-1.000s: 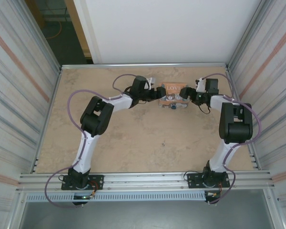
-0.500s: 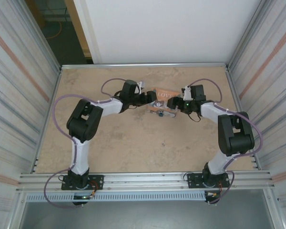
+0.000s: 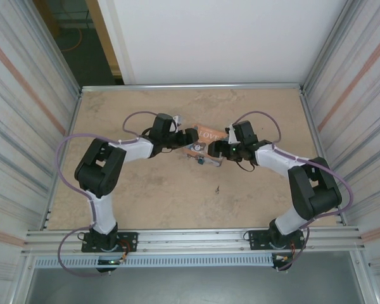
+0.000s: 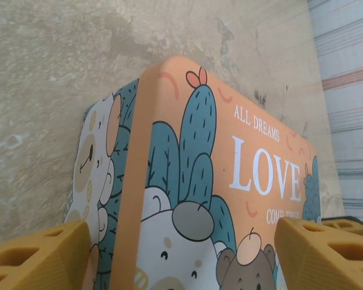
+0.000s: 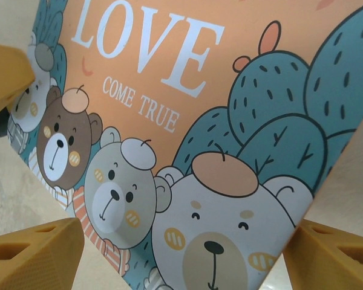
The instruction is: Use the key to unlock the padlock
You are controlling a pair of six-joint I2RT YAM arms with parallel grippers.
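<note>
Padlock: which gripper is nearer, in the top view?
Right. The right gripper sits just right of the padlock; the left gripper is farther, at the left end of the tin box.

The left gripper and right gripper are crowding the tin box; the table's near half is lying open.
</note>
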